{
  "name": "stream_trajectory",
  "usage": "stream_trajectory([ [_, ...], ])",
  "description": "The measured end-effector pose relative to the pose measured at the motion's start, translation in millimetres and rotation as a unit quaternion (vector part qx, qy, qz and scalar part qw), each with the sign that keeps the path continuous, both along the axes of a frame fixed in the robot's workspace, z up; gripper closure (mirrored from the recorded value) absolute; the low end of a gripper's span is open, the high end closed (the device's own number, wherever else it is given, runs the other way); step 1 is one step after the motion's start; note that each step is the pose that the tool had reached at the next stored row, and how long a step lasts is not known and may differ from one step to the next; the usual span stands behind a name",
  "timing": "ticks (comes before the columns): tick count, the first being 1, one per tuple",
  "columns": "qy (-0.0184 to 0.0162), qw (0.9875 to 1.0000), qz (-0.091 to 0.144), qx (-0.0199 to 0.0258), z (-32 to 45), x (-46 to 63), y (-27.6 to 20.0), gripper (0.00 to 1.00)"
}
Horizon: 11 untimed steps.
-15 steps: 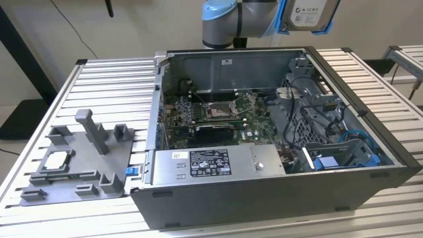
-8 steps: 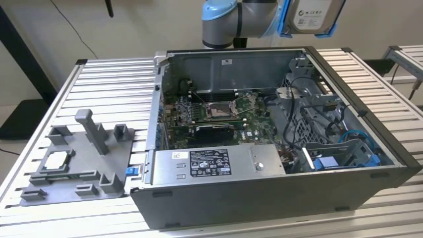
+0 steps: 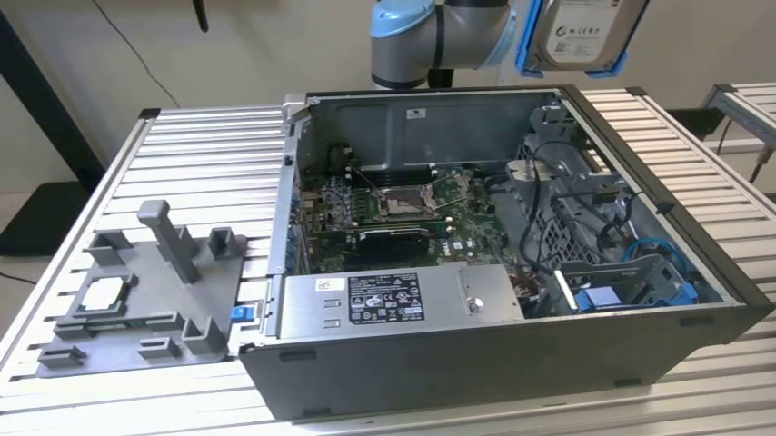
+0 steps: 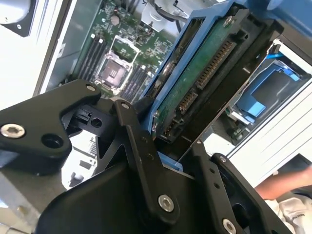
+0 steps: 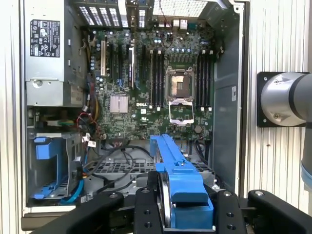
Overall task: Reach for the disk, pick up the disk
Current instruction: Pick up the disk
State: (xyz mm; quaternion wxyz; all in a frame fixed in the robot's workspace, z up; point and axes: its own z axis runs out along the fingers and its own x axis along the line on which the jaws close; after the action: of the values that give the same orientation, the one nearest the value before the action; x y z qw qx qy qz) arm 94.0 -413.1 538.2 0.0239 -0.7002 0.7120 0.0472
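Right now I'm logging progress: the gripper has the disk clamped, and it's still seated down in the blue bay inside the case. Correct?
Not quite. The gripper has the disk clamped, but the exterior view shows it held high above the open computer case, not seated in the blue bay.

The disk (image 3: pixel 580 34): a flat silver-grey metal drive with a white printed label, framed by a bright blue plastic bracket. In the exterior view it hangs on edge, raised clear above the far wall of the open computer case (image 3: pixel 510 245), label facing the camera. In the second wrist view its green circuit-board underside (image 4: pixel 204 73) and connector edge show, tilted.
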Motion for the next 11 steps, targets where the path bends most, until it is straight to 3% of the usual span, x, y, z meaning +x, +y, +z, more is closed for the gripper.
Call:
stream_trajectory([
  [11,0.0,1.0,0.0,0.0,0.0,0.0,-29.7,1.0],
])
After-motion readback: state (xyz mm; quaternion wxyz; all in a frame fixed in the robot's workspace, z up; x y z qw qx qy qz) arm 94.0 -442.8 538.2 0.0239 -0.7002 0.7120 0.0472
